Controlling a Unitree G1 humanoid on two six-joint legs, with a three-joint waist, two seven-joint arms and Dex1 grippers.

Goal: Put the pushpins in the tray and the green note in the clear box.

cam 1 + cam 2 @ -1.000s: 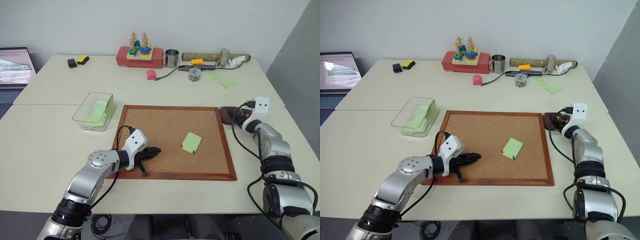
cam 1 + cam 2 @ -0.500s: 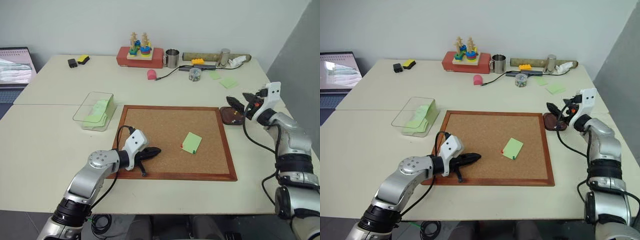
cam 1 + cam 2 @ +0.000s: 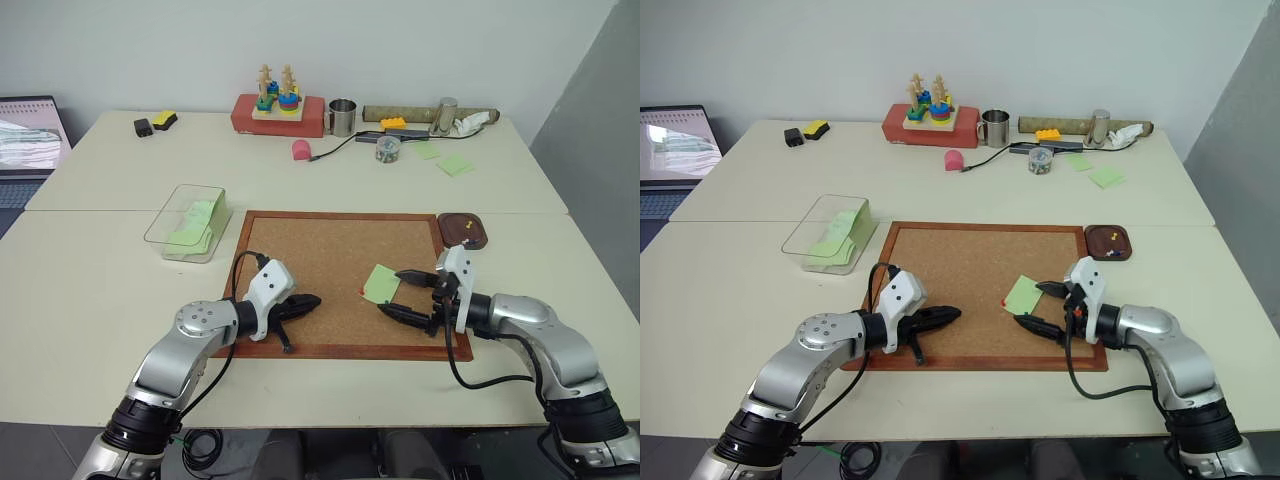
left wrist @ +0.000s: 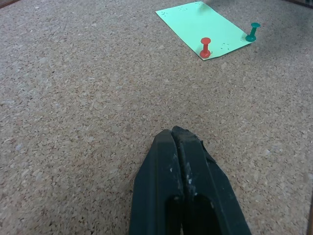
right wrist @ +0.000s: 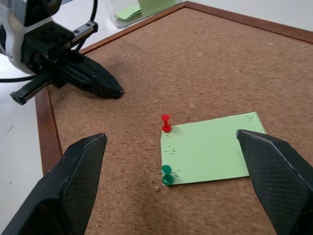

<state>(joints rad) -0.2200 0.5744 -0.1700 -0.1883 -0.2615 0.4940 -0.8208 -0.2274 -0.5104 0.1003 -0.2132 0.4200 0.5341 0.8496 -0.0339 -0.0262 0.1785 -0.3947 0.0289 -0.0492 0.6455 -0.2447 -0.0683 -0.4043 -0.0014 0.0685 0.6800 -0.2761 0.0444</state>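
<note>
A light green square sticky note [image 3: 382,284] is lying on the wood-framed corkboard [image 3: 330,250], a transparent plastic box [image 3: 188,221] sitting to its left and a small dark brown tray [image 3: 464,229] at its far right corner.

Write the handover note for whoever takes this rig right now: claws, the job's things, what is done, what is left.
Left claw: shut, empty, resting on the corkboard.
Right claw: wide open, empty, by the green note, fingers either side of it.
Green note: on the corkboard, pinned by a red pushpin and a green pushpin at two of its corners.
Tray: off the board's far right corner, with a yellow pin and at least one more inside.
Clear box: left of the board, green notes in it.
Done: some pins in the tray.
Left: pull the red and green pins, tray them, then box the note.
</note>
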